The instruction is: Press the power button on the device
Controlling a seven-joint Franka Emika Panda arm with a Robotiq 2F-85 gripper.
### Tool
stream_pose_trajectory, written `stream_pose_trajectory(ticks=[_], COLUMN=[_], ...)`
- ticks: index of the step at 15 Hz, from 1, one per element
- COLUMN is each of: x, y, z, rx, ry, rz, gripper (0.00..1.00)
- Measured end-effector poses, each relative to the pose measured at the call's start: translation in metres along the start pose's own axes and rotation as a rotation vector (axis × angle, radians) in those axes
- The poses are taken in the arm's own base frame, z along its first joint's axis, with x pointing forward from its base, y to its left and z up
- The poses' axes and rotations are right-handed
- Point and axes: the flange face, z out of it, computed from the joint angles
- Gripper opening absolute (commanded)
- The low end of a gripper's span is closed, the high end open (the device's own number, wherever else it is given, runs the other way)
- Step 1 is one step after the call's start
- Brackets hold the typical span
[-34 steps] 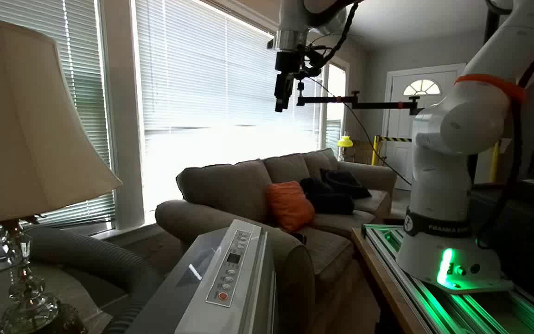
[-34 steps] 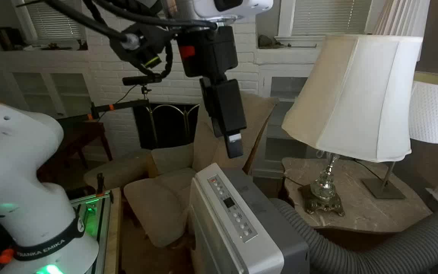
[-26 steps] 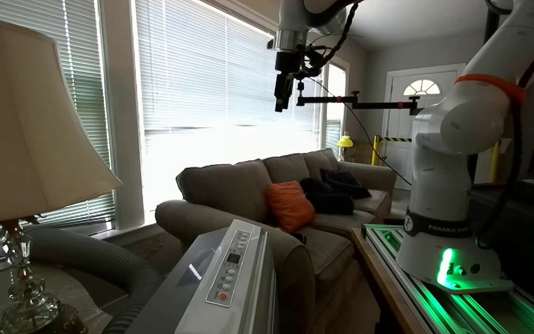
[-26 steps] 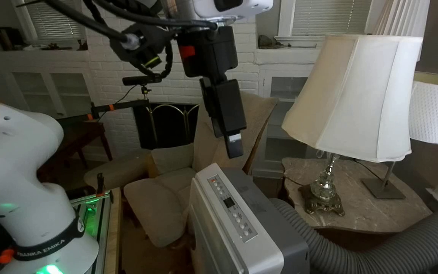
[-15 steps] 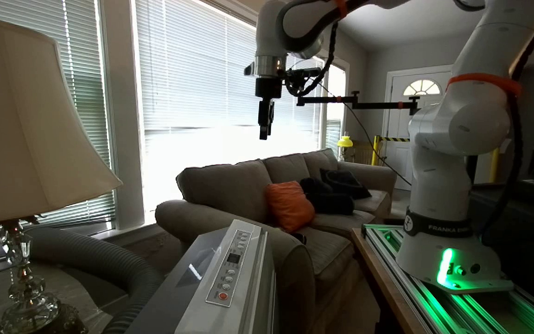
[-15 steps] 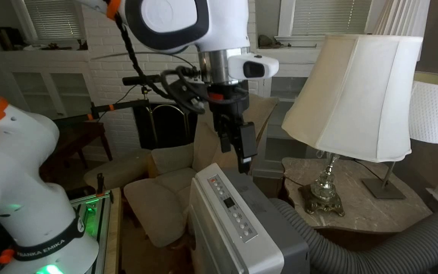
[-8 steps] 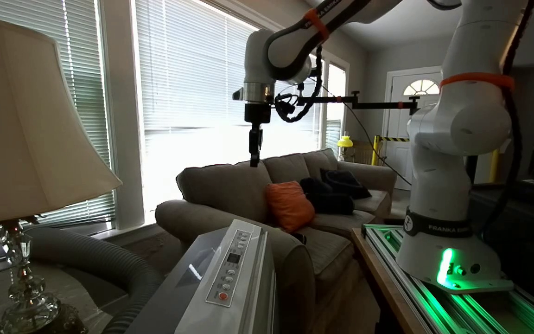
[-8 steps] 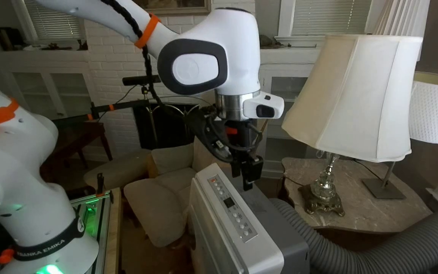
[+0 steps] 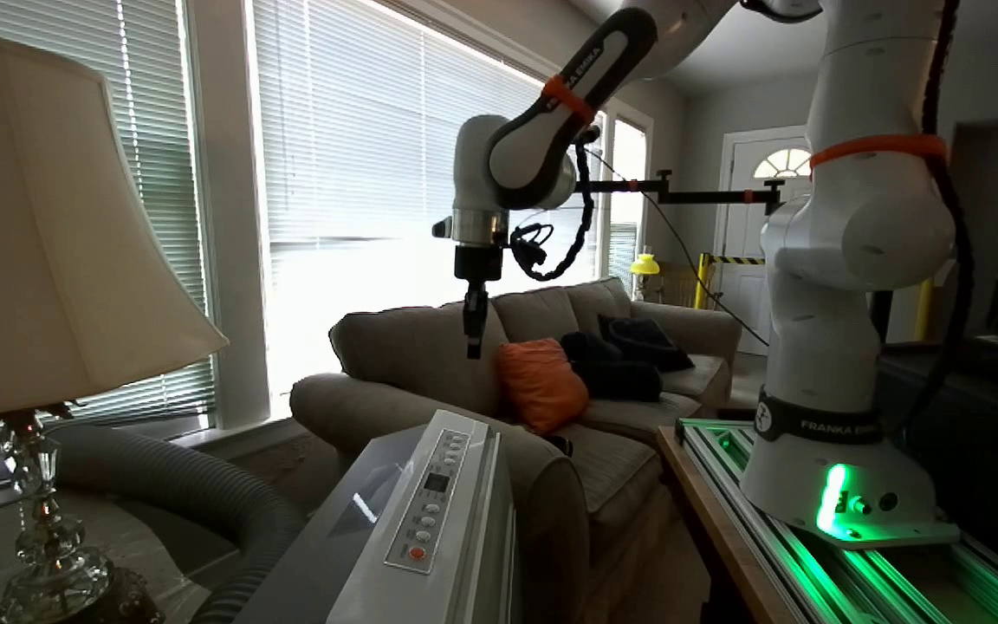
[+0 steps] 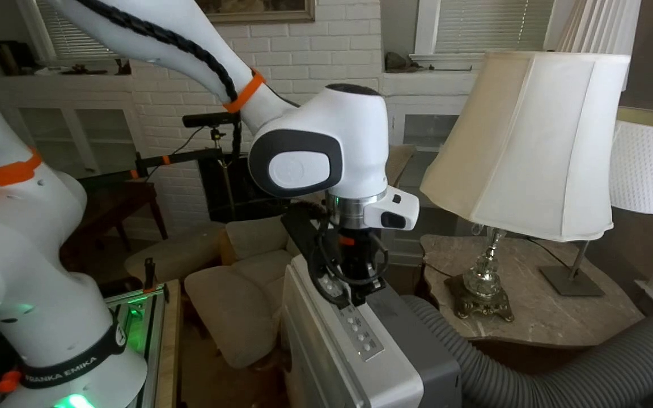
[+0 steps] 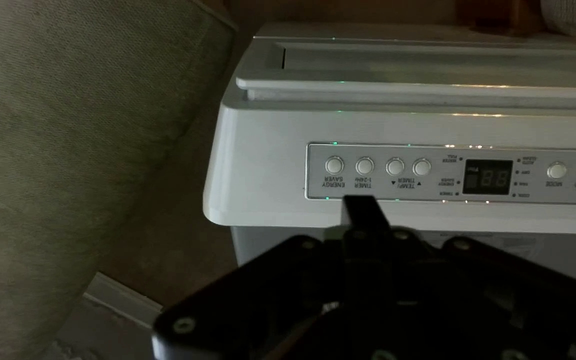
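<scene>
The device (image 9: 391, 598), a white-grey boxy appliance, stands with its long control panel (image 9: 428, 511) facing up. Its orange-red power button (image 9: 416, 553) lies at the panel's near end in an exterior view; in the other exterior view, my hand hides that end. In the wrist view the device (image 11: 263, 165) shows its energy saver, timer and temp buttons (image 11: 364, 165) and a dark display (image 11: 488, 177); the power button is outside that view. My gripper (image 9: 474, 347) hangs above the device, fingertips together with nothing between them, overlapping the panel's lower edge in the wrist view.
A beige sofa (image 9: 417, 355) with an orange pillow (image 9: 542, 386) stands beside the device, its arm (image 11: 83, 125) at left in the wrist view. A ribbed grey hose (image 10: 559, 357), a side table (image 10: 553, 317) and a large lamp (image 10: 525, 147) flank the other side.
My arm has come down a long way and out over the device, now covering part of its panel in an exterior view. The gripper's fingers have closed together.
</scene>
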Motion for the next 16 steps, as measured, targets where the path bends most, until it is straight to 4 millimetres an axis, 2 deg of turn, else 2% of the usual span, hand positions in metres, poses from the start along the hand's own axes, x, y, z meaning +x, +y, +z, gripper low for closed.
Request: stream_pose_trajectory(ticks=[4, 6, 16], x=[-0.011, -0.016, -0.014], y=[-0.008, -0.012, -0.017], z=[0.039, 0.05, 0.055], rx=[0.01, 0.017, 0.032], ry=[-0.051, -0.079, -0.073], rz=[-0.004, -0.011, 0.005], gripper=[0.01, 0.01, 0.0])
